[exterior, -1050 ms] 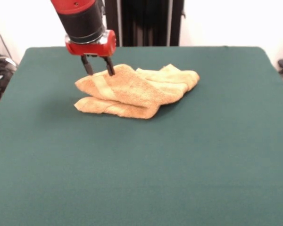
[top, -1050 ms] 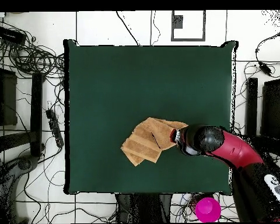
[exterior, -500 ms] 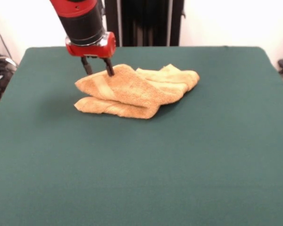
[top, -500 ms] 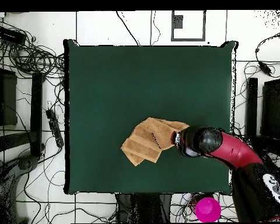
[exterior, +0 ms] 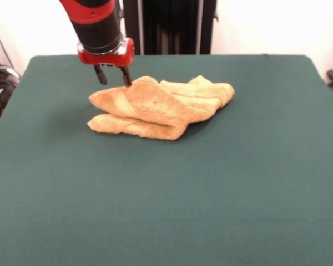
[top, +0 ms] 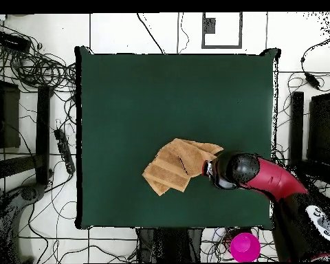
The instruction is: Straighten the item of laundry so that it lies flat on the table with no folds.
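So the towel (exterior: 158, 108) was sitting bunched up on the table (exterior: 211, 194), folded over itself in a few thick layers, nowhere near flat. From the front it looked like a top flap draped diagonally across a lower roll, with another lumpy fold sticking out toward the right side. A paler band ran across the upper flap. In the overhead shot the towel (top: 176, 165) lay closer to the bottom edge of the table (top: 126, 103) than the top, a bit right of the middle, well clear of every corner. The gripper (exterior: 112, 76) hung just at the towel's upper left end in the front view, its two dark fingers (exterior: 101, 75) pointing down and spread a little apart, with nothing caught between them. One finger looked right at the edge of the top fold, maybe brushing it, the other was over bare green cloth just beside the towel; I honestly couldn't tell if it was actually touching. From above, the red and black arm (top: 264, 175) came in from the right, low side of the table, and its end met the towel's right edge. Off the table near the bottom edge there was a pink cup (top: 245, 247) on the floor, plus a tangle of cables (top: 37, 69) along the left side.
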You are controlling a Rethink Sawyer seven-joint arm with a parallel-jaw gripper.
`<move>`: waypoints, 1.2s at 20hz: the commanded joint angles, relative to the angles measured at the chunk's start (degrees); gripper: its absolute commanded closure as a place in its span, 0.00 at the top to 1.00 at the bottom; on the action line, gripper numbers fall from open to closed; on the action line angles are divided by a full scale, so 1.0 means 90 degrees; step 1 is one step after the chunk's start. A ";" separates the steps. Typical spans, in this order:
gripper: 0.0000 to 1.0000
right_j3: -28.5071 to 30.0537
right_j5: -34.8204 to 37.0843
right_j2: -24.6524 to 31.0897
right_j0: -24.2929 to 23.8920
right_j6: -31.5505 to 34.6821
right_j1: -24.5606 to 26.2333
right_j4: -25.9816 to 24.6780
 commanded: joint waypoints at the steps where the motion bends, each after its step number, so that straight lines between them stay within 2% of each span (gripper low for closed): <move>1: 1.00 -0.0211 0.0491 0.0146 0.0296 0.0392 0.0323 -0.0100; 9: 1.00 -0.0013 -0.0289 0.0630 0.0027 0.0415 0.0170 0.0202; 24: 1.00 0.0367 -0.1294 0.1054 -0.0289 0.0436 0.0184 0.0200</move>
